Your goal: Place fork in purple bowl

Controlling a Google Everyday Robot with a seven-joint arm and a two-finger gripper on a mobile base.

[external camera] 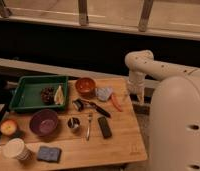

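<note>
The slim silver fork (88, 126) lies flat on the wooden table, pointing roughly front to back, between a small metal cup (73, 123) and a flat black bar (105, 127). The dark purple bowl (43, 122) stands upright to the left of the cup and looks empty. My gripper (141, 96) hangs down from the white arm at the table's right edge, well to the right of and behind the fork, holding nothing that I can see.
A green tray (23, 95) at the back left holds a pine cone and a pale item. An orange-brown bowl (85, 86), a bluish packet (103, 93), a carrot (116, 102) and a black-handled utensil (95, 107) lie behind the fork. An apple (9, 127), a paper cup (15, 148) and a blue sponge (48, 153) are at the front left.
</note>
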